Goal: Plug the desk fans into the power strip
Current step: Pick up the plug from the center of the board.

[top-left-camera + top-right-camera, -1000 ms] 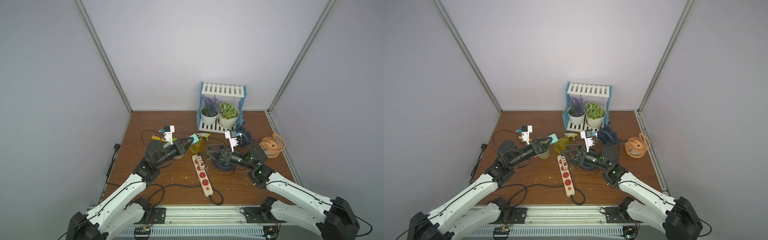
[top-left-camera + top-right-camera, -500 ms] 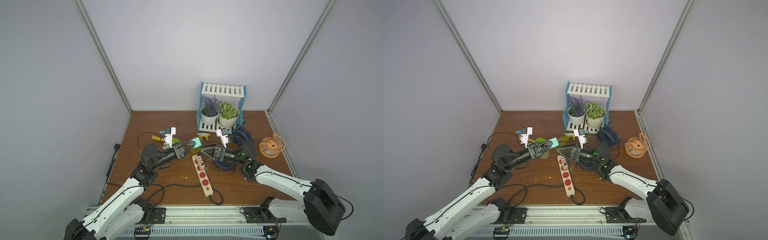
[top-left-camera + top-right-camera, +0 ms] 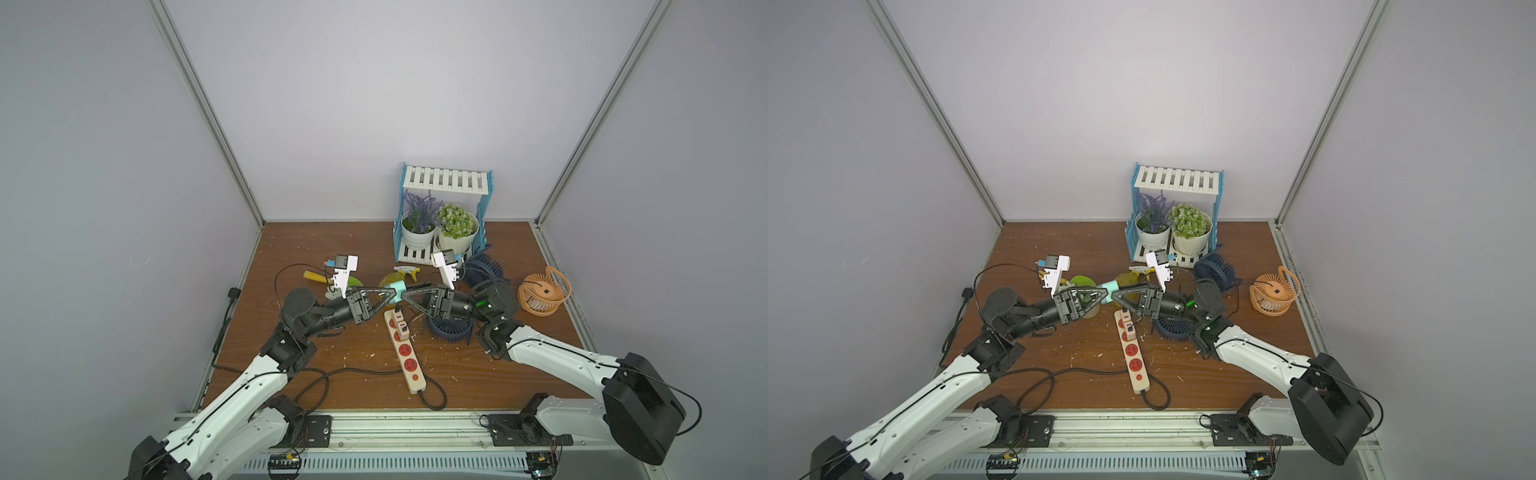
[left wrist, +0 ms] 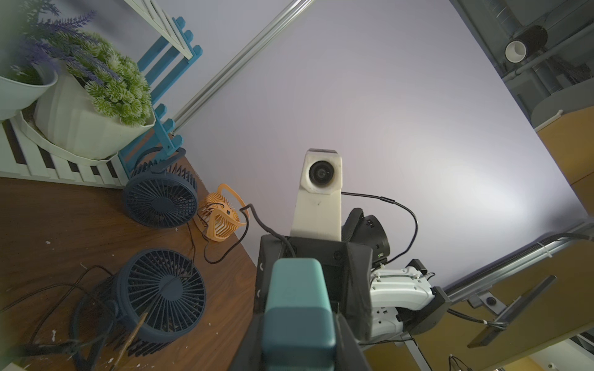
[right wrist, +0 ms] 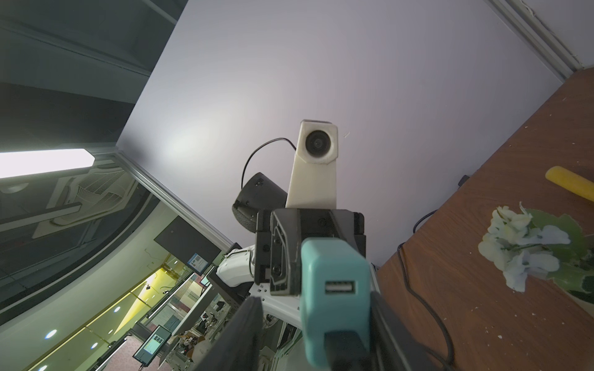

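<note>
**Teal USB adapter held between both arms above the power strip**

The left fingers are clamped on a teal USB adapter, held in the air over the far end of the power strip. The right fingers reach in from the right and straddle the same adapter. They are only partly closed, with a gap showing on one side.

The power strip lies mid-tabletop, running near to far, and its black cord loops off the near end. Two small cream plugs sit in its far sockets, right below the adapter.

A navy desk fan lies just right of the strip under the right wrist, with loose black cables around it. A second navy fan and an orange fan stand farther right. A blue-and-white plant shelf stands at the far wall.
</note>
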You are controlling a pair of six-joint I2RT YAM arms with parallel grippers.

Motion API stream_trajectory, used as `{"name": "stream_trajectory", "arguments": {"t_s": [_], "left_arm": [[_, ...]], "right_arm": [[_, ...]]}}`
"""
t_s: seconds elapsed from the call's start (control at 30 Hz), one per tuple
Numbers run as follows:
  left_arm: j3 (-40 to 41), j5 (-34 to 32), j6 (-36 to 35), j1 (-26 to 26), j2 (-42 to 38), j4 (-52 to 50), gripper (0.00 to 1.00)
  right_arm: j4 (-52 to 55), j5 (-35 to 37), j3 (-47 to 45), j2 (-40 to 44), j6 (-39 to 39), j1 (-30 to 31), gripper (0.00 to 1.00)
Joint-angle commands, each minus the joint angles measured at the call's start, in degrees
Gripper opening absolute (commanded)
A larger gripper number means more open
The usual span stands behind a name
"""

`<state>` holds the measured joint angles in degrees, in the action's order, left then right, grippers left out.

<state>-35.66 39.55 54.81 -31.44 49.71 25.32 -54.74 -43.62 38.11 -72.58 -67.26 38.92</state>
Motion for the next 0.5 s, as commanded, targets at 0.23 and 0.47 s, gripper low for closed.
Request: {"name": "stream_trajectory", "arguments": {"t_s": [0.23, 0.47], "left_arm": [[-2.1, 3.3, -1.6, -1.8, 1.0, 1.8, 0.04], [-1.9, 3.2, -1.5, -1.7, 1.2, 2.2, 0.03]], "right_arm": [[-3.7, -1.4, 1.6, -0.8, -0.6, -0.2, 0.39], [-10.1, -1.2, 0.8, -2.4, -4.3, -0.9, 0.29]]}}
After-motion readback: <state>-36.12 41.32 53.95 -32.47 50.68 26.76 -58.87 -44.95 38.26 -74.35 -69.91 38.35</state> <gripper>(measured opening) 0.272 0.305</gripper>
